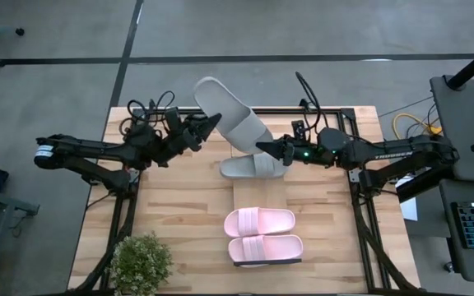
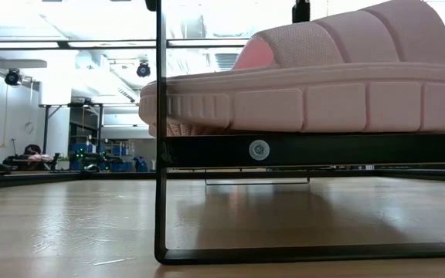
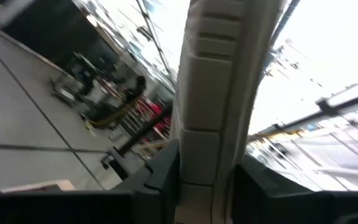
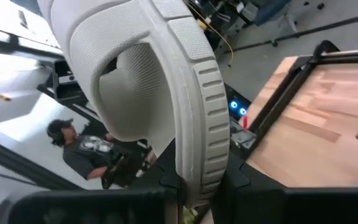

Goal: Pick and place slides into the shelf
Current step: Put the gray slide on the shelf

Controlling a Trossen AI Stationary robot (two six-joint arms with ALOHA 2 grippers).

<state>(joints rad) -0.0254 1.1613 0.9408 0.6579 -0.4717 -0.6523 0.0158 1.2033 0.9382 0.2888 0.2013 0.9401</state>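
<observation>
Holding up the raised grey slide [image 1: 230, 115] over the far half of the table [image 1: 179, 205], tilted, its rounded end pointing past the table's far edge. Gripping it from both sides: the left gripper [image 1: 212, 125] pressing in on the side nearer the left arm, the right gripper [image 1: 262, 147] pinching the lower end nearer the middle of the table.

Clamping narrowly in the left wrist view, with dark fingers [image 3: 160, 180] sitting tight on either side of the ribbed sole edge. Clamping likewise in the right wrist view, with fingers [image 4: 235, 180] closing on the rim of the sole and the wide strap arching above them.

Lying flat just below the right gripper, the second grey slide [image 1: 252, 168], resting at the far end of the shelf [image 1: 241, 193]. Sitting side by side on the shelf's near end, the pink slides [image 1: 259, 220], touching or nearly touching each other, well apart from the grey one. Filling much of the low view, one pink slide on the board, behind the black wire frame [image 2: 160, 154].

Standing at the table's near left corner, a small green plant [image 1: 141, 261]. Showing beyond the table in the right wrist view, a person [image 4: 79, 149] in dark clothing.
</observation>
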